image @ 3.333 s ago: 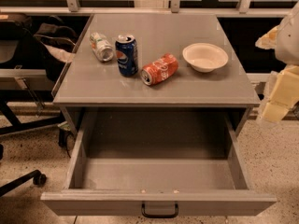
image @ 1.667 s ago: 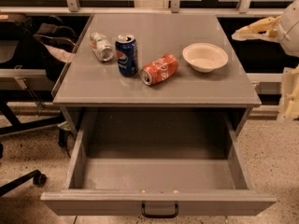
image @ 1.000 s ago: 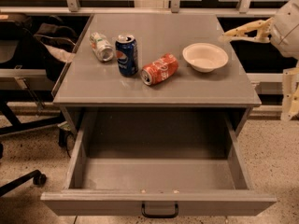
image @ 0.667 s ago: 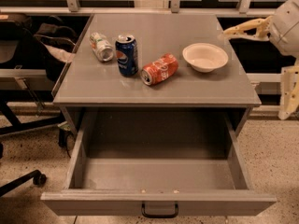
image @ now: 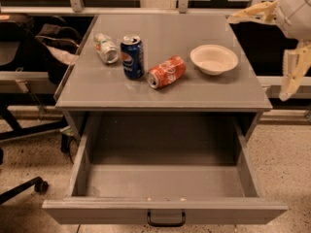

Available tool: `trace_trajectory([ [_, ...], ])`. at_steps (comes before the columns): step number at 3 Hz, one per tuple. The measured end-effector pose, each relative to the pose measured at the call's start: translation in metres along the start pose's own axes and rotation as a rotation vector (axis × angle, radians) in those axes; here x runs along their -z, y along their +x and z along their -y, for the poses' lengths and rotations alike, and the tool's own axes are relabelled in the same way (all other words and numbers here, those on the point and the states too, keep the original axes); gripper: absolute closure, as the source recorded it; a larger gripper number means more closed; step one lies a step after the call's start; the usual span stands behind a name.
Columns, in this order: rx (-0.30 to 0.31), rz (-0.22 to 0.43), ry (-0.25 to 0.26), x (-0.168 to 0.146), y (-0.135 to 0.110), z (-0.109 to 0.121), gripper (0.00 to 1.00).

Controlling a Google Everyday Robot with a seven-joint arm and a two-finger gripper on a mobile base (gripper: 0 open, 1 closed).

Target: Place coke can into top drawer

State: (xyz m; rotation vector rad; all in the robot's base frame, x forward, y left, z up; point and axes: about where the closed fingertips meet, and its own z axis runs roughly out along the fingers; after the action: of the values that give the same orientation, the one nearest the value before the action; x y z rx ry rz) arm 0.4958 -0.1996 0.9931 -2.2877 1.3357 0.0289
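Observation:
The coke can [image: 166,72] lies on its side on the grey cabinet top [image: 165,93], its silver top facing front left, between a blue Pepsi can and a white bowl. The top drawer [image: 165,178] is pulled fully out below and has nothing inside; its small dark handle [image: 165,219] shows on the front panel. My gripper [image: 241,16] hovers at the upper right, beside the cabinet's right edge and higher than its top, pointing mostly down, tilted left. It is well to the right of and behind the coke can and holds nothing.
A blue Pepsi can [image: 132,56] stands upright left of the coke can. A pale silver-green can [image: 105,47] lies at the back left. A white bowl [image: 214,58] sits right of the coke can. Office chair legs [image: 22,188] stand at the left.
My gripper has turned beside the cabinet's right side and moved slightly left. The cans, bowl and drawer have not moved.

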Motion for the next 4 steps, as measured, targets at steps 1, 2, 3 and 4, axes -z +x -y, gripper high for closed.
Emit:
trace_trajectory([
  [1,0.014,0.013,0.036,-0.001,0.019,0.03,0.0],
  [2,0.035,0.036,0.047,-0.01,0.033,0.054,0.0],
  [3,0.059,0.057,0.045,-0.025,0.038,0.076,0.0],
  [4,0.103,0.085,0.036,-0.046,0.031,0.107,0.0],
])
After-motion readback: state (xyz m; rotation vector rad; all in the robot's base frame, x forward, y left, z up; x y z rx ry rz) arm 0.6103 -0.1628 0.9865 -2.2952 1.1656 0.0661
